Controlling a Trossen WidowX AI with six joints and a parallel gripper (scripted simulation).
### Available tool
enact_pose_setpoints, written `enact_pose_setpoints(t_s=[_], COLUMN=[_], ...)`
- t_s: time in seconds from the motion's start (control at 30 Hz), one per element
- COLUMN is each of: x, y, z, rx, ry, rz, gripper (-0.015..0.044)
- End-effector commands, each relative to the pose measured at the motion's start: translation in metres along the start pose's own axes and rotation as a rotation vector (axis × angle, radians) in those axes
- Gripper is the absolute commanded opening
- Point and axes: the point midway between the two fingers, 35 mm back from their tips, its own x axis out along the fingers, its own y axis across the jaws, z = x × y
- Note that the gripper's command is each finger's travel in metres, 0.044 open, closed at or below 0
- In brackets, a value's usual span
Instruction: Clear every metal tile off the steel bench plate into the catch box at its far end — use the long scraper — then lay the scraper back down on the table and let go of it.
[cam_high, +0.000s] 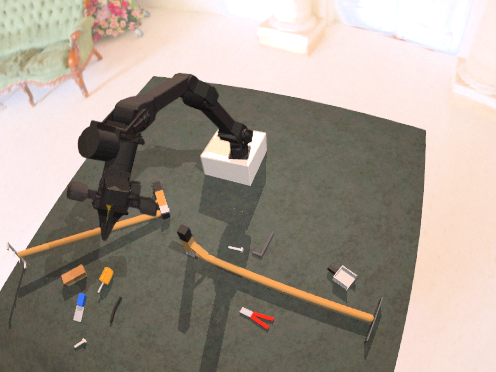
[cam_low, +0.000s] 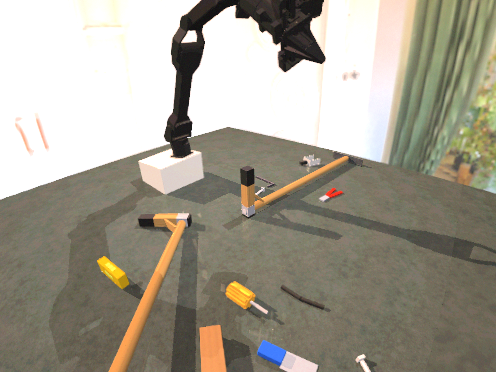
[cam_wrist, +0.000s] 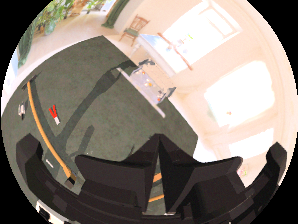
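Observation:
My gripper is shut and empty, high above the table. In the top view its tip overlaps the left tool's handle. The long scraper has a wooden handle and a wide dark blade. Its black-tipped grip stands up at the other end. A pale plate with a light rim, apparently the steel bench plate, shows only in the wrist view, far off. Small pieces on it are too blurred to tell as tiles. The catch box cannot be made out.
A second long tool, with a pronged head, lies left. Around it are a yellow block, wooden block, screwdriver and blue-handled tool. Red pliers and a small tray lie near the scraper.

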Motion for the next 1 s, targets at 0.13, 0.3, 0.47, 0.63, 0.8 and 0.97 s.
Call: enact_pose_setpoints(t_s=[0.13,0.3,0.47,0.63,0.8,0.97], x=[0.014,0.019,0.024,0.029,0.033,0.036], y=[0.028,0.044,0.06,0.077,0.095,0.113], z=[0.018,0.029,0.04,0.05,0.06,0.07], rx=[0.02,0.029,0.038,0.047,0.055,0.062], ry=[-0.006,-0.013,-0.018,-0.023,-0.026,-0.028], rz=[0.052,0.081,0.11,0.139,0.168,0.197], gripper=[0.0,0.0,0.0,0.0,0.0,0.0])
